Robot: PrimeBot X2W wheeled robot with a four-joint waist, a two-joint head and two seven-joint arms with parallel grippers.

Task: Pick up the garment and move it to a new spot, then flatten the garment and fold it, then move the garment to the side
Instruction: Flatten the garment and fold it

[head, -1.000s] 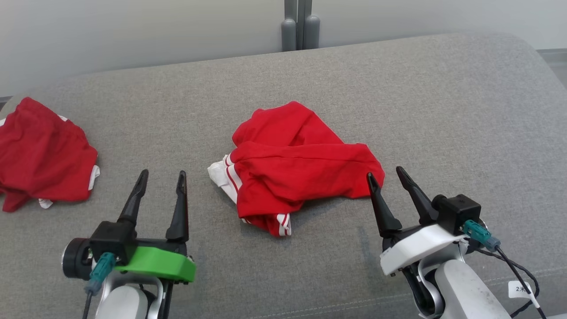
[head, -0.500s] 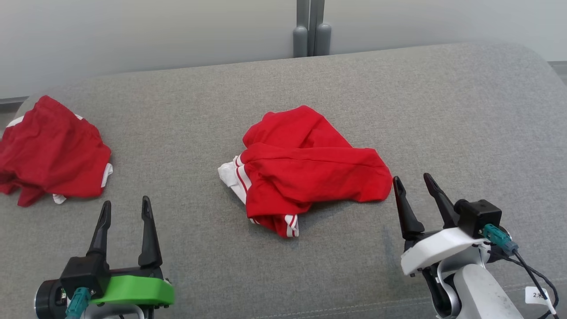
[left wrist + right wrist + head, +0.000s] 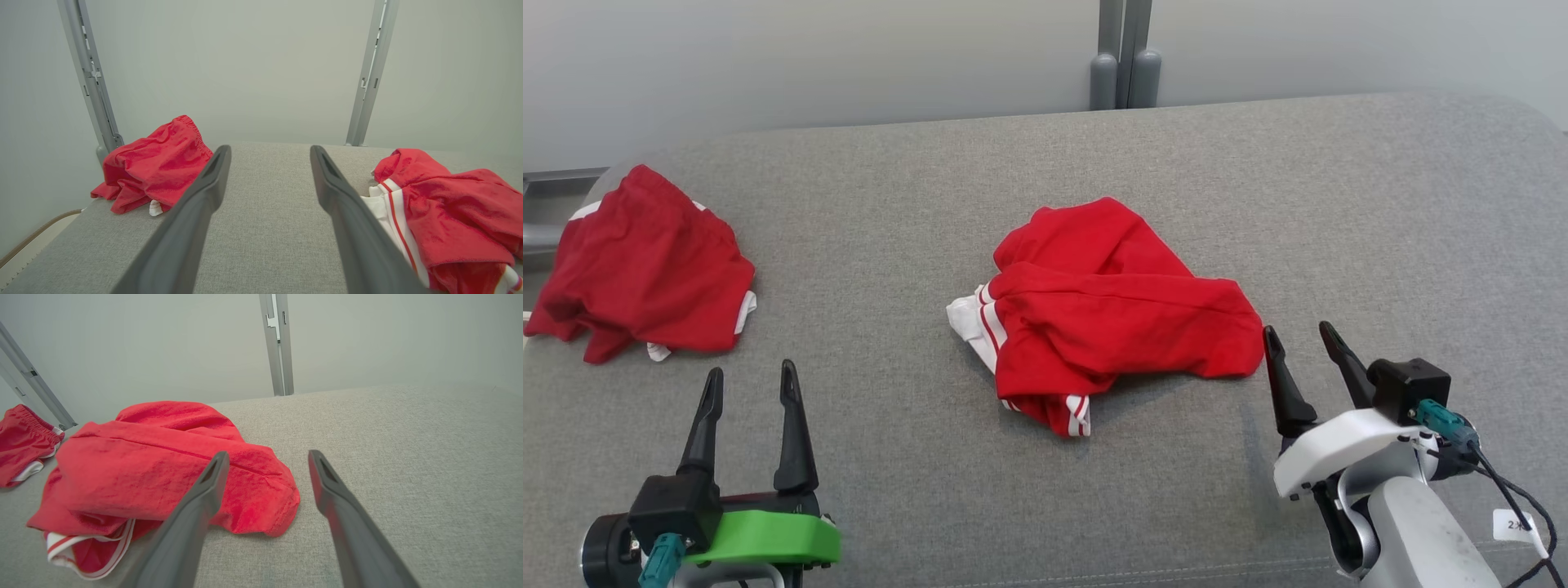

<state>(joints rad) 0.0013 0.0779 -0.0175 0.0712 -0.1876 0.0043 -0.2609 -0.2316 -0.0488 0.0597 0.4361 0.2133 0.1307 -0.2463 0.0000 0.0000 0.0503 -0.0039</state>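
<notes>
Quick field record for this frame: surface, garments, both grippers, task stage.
surface: grey cushion
target: middle red garment, crumpled, white striped trim showing
other: second red garment, crumpled near the cushion's left edge
left gripper: open, empty, over bare cushion, aimed between the two garments
right gripper: open, empty, fingers beside the middle garment's right edge; contact unclear
stage: nothing picked up yet
</notes>
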